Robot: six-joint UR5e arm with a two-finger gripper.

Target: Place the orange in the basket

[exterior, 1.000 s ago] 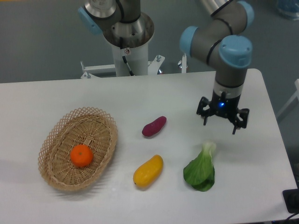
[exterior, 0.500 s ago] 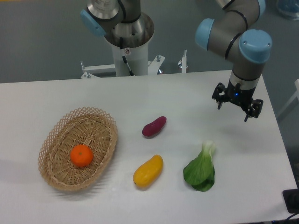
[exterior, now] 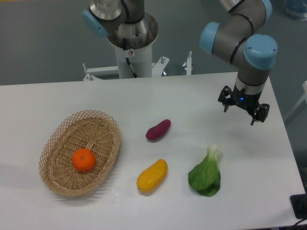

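Observation:
The small round orange (exterior: 84, 159) lies inside the oval wicker basket (exterior: 57, 139) at the left of the table. My gripper (exterior: 239, 115) hangs open and empty above the right side of the table, far from the basket and up and to the right of the leafy green.
A purple sweet potato (exterior: 158, 130) lies mid-table. A yellow-orange mango-like fruit (exterior: 152, 176) lies in front of it. A green bok choy (exterior: 206, 174) lies at the right front. The arm's base column (exterior: 132, 43) stands behind the table's far edge.
My gripper moved right and away from the table's front between one second ago and half a second ago, then stayed nearly still. The orange and the basket have not moved.

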